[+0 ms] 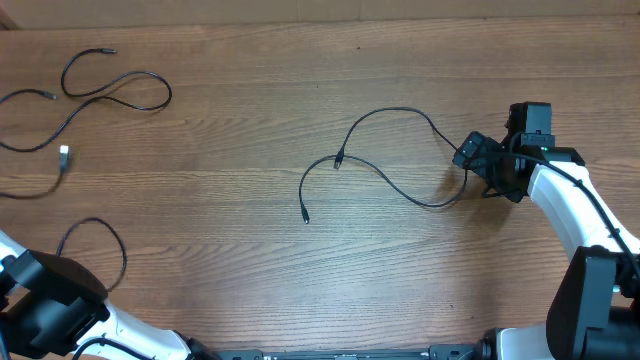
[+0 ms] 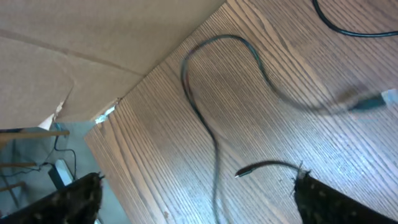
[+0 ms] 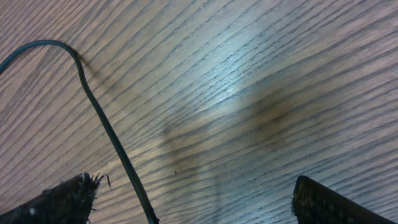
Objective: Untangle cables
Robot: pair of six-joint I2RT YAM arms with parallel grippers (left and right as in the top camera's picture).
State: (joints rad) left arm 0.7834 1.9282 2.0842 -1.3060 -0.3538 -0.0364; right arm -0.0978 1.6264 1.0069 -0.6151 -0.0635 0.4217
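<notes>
My left claw [image 2: 199,180] hangs over the near left corner of the table [image 1: 220,280], jaws spread wide and pinching nothing. In its wrist view a blurred cord runs between the fingers, and it looks loose as far as I can tell. Just beside that arm a looped cable [image 1: 93,222] lies alone by the near edge, touching no other cord.

Further in, toward the right edge, my right claw [image 3: 193,183] is wide open and empty, low over the wood. The middle cable [image 1: 390,112] passes close to one finger without being gripped. From there it sweeps toward the centre of the table in two open curves that meet at a small plug [image 1: 337,160]. A short tail drops from the plug to a free end. I cannot tell whether that is one cord or two touching at the plug.

Farthest off, at the far left corner, lie the far-left cables [image 1: 115,85]. One curls in a loop and another carries a silvery plug [image 1: 63,155] near the left edge. They sit close together, and I cannot tell whether they cross.

I judge the job well along, since the groups lie well apart. What may be left is the meeting point in the middle and the cluster at the far left.

No container shows anywhere, and every cord rests on bare wood.
</notes>
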